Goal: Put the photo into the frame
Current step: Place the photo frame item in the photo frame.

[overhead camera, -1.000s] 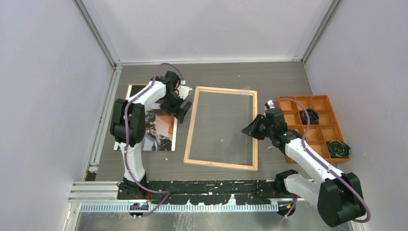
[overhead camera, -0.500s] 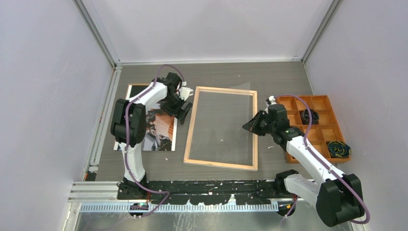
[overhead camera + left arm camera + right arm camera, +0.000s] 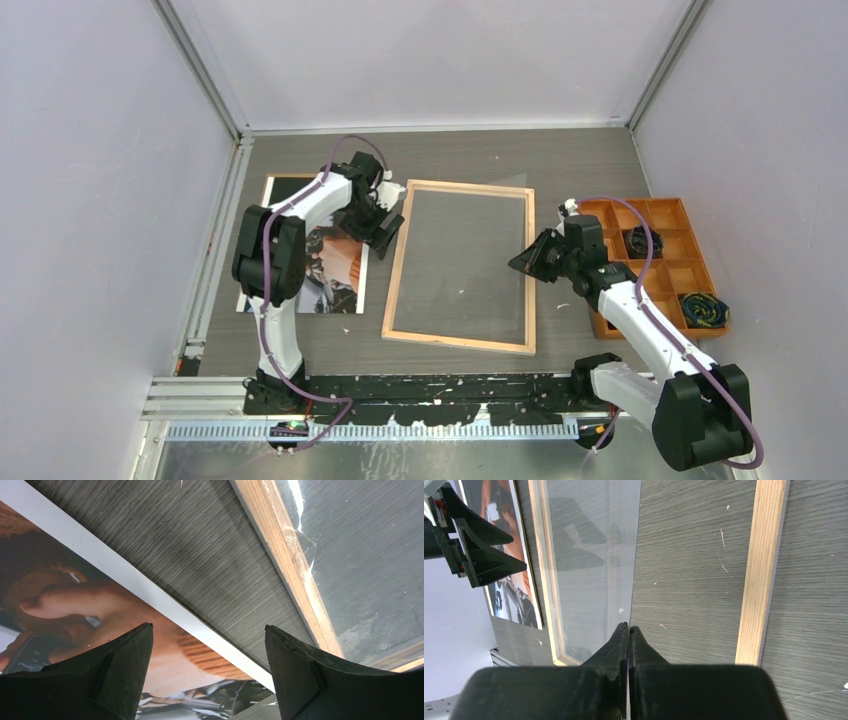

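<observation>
The frame lies wood side up in the middle of the table. My right gripper is shut on the right edge of its clear pane and holds that edge tilted up, just inside the frame's right rail. In the right wrist view the pane runs away from the closed fingertips. The photo lies picture up to the left of the frame. My left gripper hangs open just above the photo's white right border, with the frame's left rail beside it.
An orange compartment tray sits at the right, with dark bundled items in two of its cells. The left arm's upper link stretches over the photo. Grey walls close in the table on three sides.
The right wrist has risen a little with the pane's edge still pinched. The left gripper has edged slightly toward the frame, staying open.
</observation>
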Robot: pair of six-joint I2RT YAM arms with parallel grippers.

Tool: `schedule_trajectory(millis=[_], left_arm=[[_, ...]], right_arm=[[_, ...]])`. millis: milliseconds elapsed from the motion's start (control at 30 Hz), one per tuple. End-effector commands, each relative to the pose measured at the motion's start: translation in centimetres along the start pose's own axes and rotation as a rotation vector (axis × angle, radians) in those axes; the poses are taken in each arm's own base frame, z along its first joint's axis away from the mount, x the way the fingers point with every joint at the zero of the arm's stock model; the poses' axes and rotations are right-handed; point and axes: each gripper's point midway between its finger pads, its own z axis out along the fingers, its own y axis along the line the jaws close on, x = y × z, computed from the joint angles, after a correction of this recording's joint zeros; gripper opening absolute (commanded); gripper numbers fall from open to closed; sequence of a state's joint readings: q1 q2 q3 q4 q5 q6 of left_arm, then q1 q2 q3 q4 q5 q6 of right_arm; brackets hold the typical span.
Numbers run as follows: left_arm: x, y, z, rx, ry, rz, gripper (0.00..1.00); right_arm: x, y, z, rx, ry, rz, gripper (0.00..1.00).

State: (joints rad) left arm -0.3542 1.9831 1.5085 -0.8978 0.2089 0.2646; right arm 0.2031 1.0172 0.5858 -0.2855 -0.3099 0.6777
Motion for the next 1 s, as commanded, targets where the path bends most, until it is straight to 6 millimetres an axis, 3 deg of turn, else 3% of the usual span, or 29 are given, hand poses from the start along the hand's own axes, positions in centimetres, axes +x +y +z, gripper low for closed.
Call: schedule_trajectory(millis=[0,400,967], left_arm=[[-0.7,-0.1,0.0,-0.009,-0.018,0.0,0.83],[-0.8,-0.3,1.1,-0.047,0.005,0.017,0.83],[-0.5,-0.6,2.3,-0.038,0.019,0.021,0.8]], right_arm=[[-1.6,1.7,-0.6,-0.055,-0.031,-0.035,0.01],[-0.3,1.2,-0.6,-0.066,0.049,-0.02,0.01],[-2.8,2.4,-0.7,-0.106,-0.052,-0.036,0.01]])
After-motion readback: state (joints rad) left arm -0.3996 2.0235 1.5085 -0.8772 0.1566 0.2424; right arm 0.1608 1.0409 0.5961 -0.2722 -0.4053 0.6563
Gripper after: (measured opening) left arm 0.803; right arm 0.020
